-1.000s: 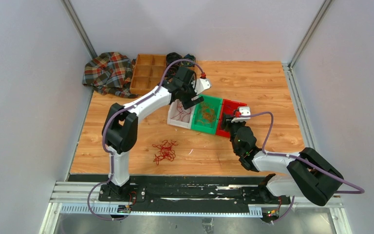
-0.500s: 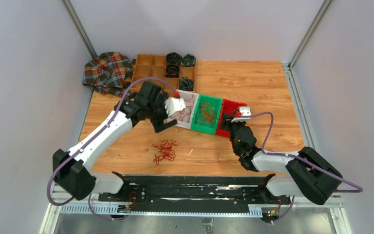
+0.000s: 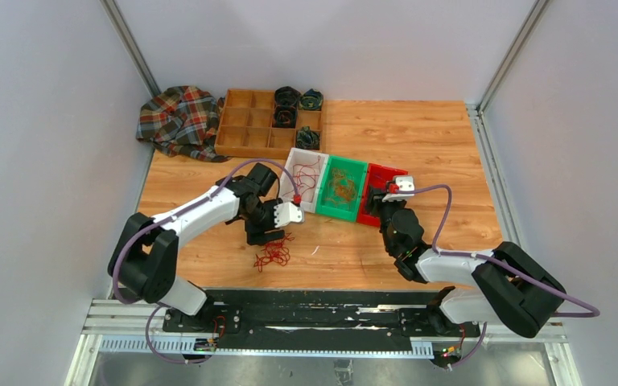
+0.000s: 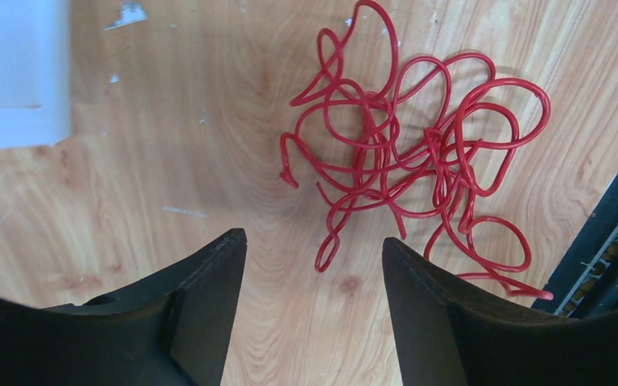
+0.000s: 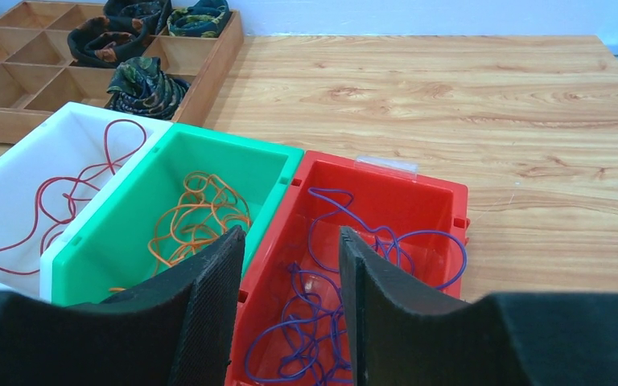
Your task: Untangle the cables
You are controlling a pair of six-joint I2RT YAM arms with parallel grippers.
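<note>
Two grippers, both empty. L gripper [image 4: 314,245] points down at the wood table [image 3: 418,129], fingers spread wide w/ nothing clamped. The red tangle [image 4: 418,161], a loose knot of thin red wire loops, lies flat on the table just beyond the fingertips. Its nearest loop shows in the gap btwn them; can't tell if anything touches. From above, the tangle sits at the near side of the table by the black rail [image 4: 611,241], apart from the bins.

R gripper [image 5: 291,237] hovers over the near end of the red bin [image 5: 386,173], fingers parted a moderate gap, holding nothing.

Three bins stand side by side, touching, in a slanted row mid-table:
- white bin [image 5: 121,112] w/ a red wire [image 5: 64,193] looped inside
- green bin [image 5: 233,137] w/ orange wires [image 5: 197,213]
- red bin w/ purple wires [image 5: 310,310], seen btwn the R fingers, lying on the bin floor

Far-left corner: wooden tray [image 3: 245,121] w/ compartments, dark rolls [image 5: 141,84] in some on its right side. Plaid cloth [image 3: 179,117] lies bunched against the tray's left end.
</note>
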